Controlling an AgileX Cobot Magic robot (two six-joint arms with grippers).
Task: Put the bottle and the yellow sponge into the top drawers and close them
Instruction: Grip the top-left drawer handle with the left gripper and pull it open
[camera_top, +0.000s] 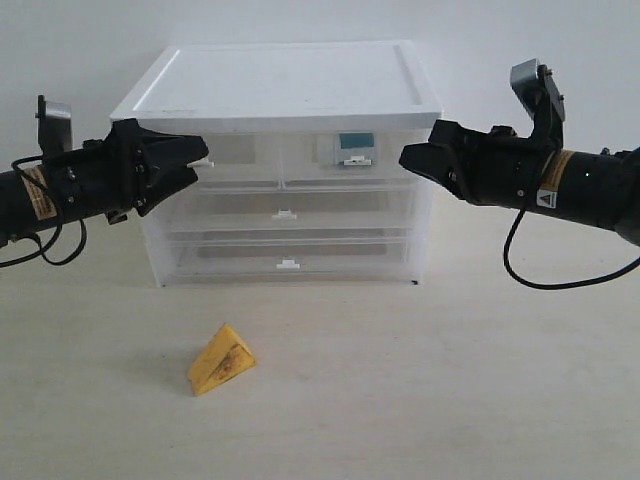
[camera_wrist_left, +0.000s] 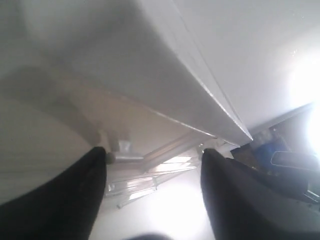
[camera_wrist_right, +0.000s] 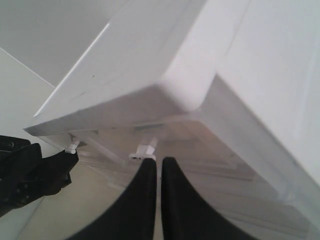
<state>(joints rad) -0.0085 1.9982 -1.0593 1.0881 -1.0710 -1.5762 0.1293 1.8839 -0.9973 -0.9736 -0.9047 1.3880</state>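
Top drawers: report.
Left gripper open at left translucent top drawer. Right gripper shut, empty. White blue-labelled bottle inside closed right drawer. Yellow wedge sponge on table.

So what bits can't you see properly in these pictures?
Bottle: exterior view, only its blue label shows through the frosted right top drawer; the rest is blurred.
Left top drawer: exterior view, the left end effector partly covers its handle.
Yellow sponge: outside both wrist views.
Left wrist view: glare washes out one side.

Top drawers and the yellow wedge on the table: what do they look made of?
Top drawers: translucent, smooth plastic; the bottle shows through the right one. Yellow sponge: matte, dull-faced, probably foam; texture too small to confirm.
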